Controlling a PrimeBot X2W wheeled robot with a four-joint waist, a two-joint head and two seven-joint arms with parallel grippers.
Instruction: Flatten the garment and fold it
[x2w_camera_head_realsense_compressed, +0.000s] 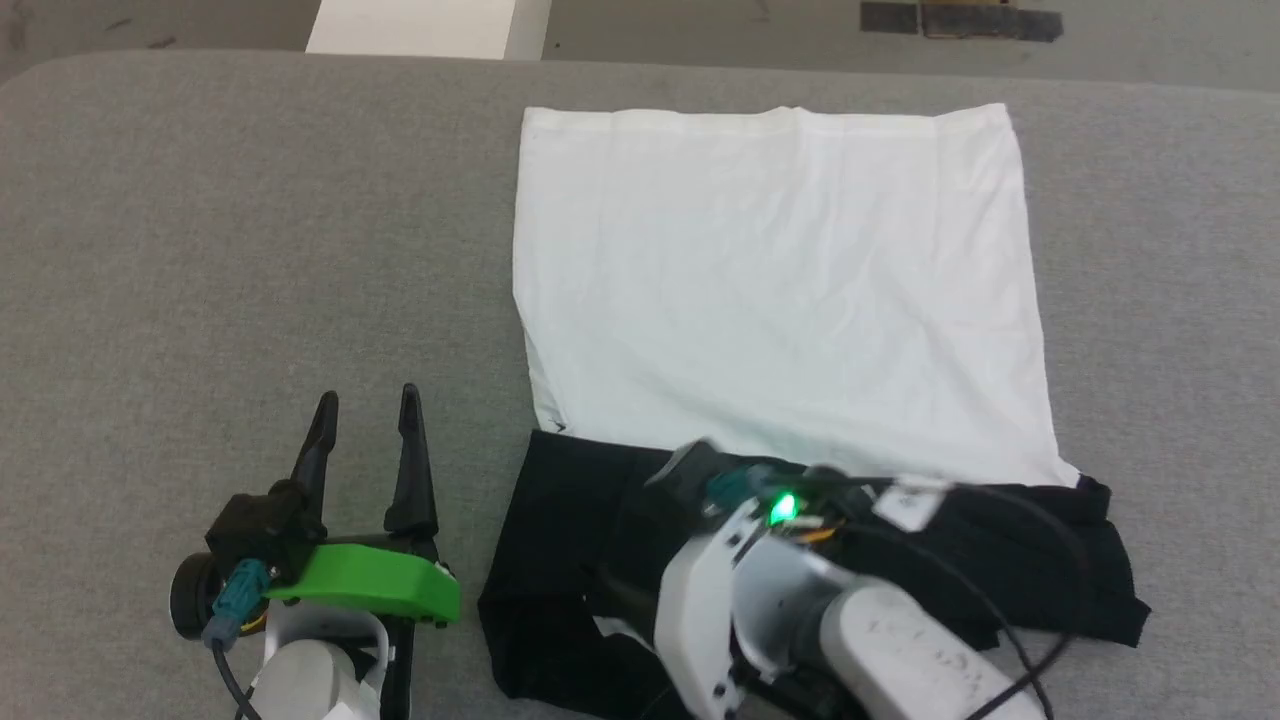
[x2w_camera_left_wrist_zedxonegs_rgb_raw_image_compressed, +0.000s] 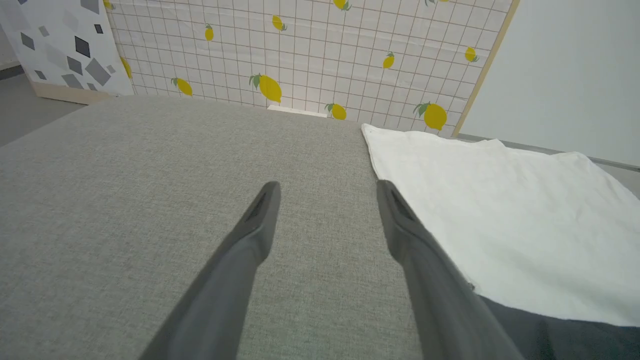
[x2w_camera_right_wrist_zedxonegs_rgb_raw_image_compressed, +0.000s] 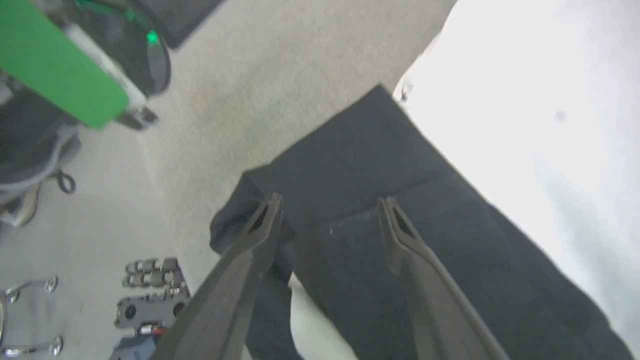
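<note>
Both pincers stand with fingers apart, holding nothing: my right pincer (x2w_camera_right_wrist_zedxonegs_rgb_raw_image_compressed: 331, 200) hovers just over the black sleeve cloth bunched along the near edge of the shirt (x2w_camera_head_realsense_compressed: 780, 280), and my left pincer (x2w_camera_head_realsense_compressed: 367, 400) sits over bare table (x2w_camera_head_realsense_compressed: 200, 250) just left of it. Outward from there, the shirt's white body lies smooth, right of centre, reaching toward the far edge. I judge the flattening not yet done: the black cloth is still to be smoothed; folding the body is left.
</note>
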